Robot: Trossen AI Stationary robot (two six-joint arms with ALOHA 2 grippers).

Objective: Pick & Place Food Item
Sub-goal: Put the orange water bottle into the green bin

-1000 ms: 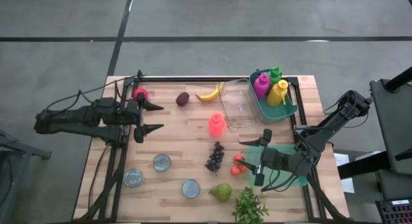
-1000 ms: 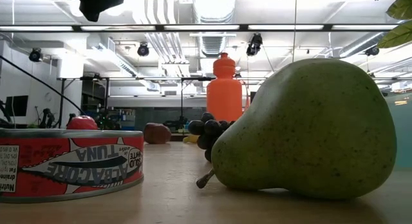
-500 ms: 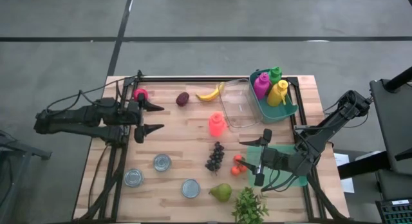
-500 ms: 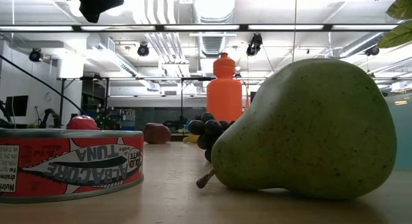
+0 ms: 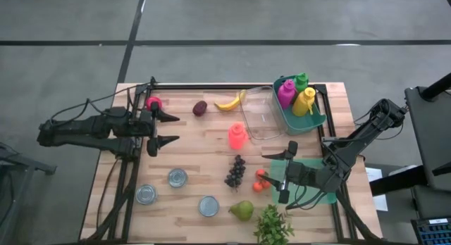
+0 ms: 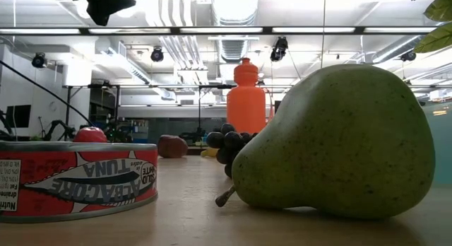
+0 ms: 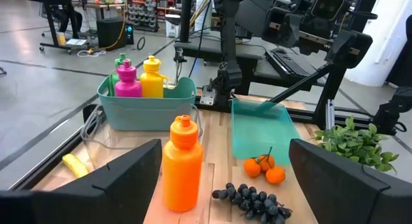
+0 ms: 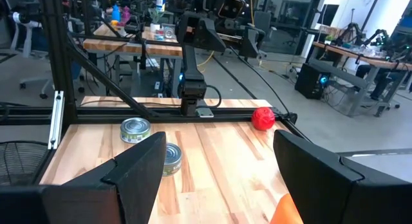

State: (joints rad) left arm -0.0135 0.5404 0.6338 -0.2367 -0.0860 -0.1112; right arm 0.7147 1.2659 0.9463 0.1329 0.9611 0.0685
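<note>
The high view shows both grippers, left gripper point(image 5: 165, 129) and right gripper point(image 5: 282, 174), spread

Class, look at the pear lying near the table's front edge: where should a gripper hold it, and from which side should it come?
Grip the pear across its wide belly, coming from above. It lies on its side, and the narrow stem end would likely slip.
</note>
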